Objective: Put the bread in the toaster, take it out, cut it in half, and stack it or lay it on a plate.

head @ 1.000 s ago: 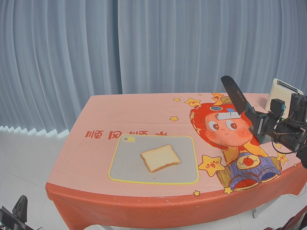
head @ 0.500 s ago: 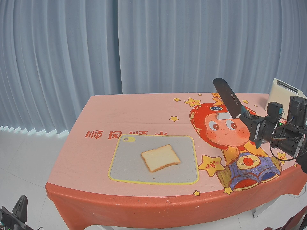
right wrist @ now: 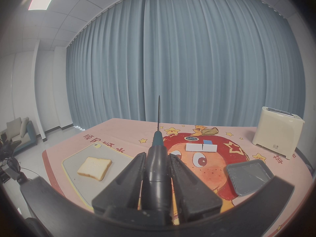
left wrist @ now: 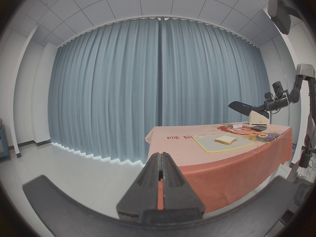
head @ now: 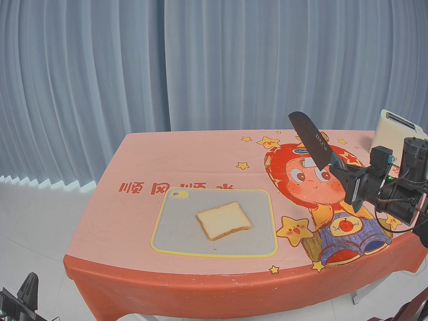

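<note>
Gripping the knife [head: 312,139] by its handle, the right gripper [head: 344,173] has its fingers clamped tight, with the blade tip raised beyond them. The bread [head: 224,220] lies whole on the cutting board [head: 178,232], well to the left of and below those fingers. Toasting is presumed done (browning cannot be confirmed); cutting and laying on the plate [right wrist: 250,176] are outstanding. The left gripper [left wrist: 160,168] is pressed closed and empty.
</note>
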`<state>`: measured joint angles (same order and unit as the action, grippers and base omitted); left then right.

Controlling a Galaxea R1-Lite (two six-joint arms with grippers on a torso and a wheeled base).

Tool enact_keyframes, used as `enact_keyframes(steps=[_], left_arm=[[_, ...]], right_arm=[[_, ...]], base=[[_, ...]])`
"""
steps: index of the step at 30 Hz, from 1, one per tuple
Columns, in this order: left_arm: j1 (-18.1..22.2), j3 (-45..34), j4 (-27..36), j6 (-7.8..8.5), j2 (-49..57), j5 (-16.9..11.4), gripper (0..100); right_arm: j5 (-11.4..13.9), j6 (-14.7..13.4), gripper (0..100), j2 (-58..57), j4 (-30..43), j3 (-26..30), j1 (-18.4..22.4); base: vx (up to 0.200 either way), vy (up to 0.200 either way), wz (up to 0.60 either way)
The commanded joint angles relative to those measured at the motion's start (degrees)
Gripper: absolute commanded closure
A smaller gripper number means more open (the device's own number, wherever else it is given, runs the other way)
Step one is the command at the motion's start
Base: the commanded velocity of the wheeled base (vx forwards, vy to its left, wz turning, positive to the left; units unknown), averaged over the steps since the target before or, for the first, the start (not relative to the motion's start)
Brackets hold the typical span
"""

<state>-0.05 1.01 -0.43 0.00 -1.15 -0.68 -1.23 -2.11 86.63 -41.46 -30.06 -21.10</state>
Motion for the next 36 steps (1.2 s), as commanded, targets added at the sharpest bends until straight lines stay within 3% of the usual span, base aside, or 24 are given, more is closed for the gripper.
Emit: enact_keyframes(steps=[1,36], left_arm=[[-0.04,-1.01,-0.01,0.00,0.00,-0.02,100],[-0.04,-1.01,-0.01,0.00,0.00,-0.02,100]], right_arm=[[-0.26,0.00,100,-0.05,-0.02,0.09,-0.34],[-0.53,0.09,100,-0.14,-0.02,1.23,-3.51]], base=[[0.000,0.000,0.00],[0.000,0.000,0.00]])
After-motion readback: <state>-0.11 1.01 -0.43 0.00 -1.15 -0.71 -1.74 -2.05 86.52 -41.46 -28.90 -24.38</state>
